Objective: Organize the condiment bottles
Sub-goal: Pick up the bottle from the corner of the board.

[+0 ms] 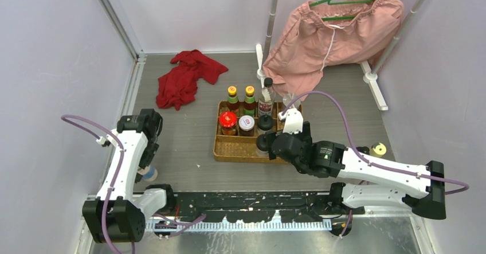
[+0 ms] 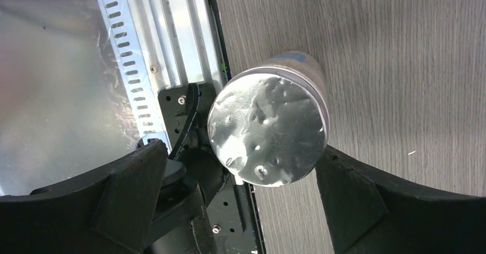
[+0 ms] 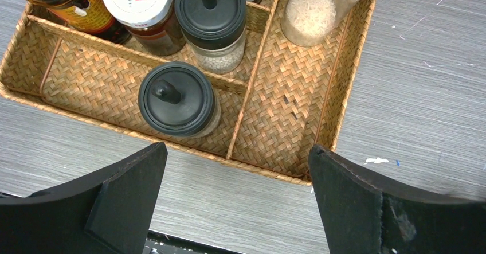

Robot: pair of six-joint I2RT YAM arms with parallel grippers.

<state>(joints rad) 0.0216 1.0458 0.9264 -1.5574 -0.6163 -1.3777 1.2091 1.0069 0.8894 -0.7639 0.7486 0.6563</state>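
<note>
My left hand (image 2: 238, 153) straddles the silver-lidded jar (image 2: 266, 128) on the bench (image 2: 401, 65), open and, I think, not yet touching, so next I close and carry it to the tray (image 3: 286, 93), over which my right hand (image 3: 236, 149) hangs open.

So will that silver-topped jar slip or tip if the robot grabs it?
The silver-topped jar looks like a hard, smooth cylinder, so it might slip a little. Its dented foil top could crumple if pressed. Upright it seems steady; knocked over, it would probably roll.
</note>
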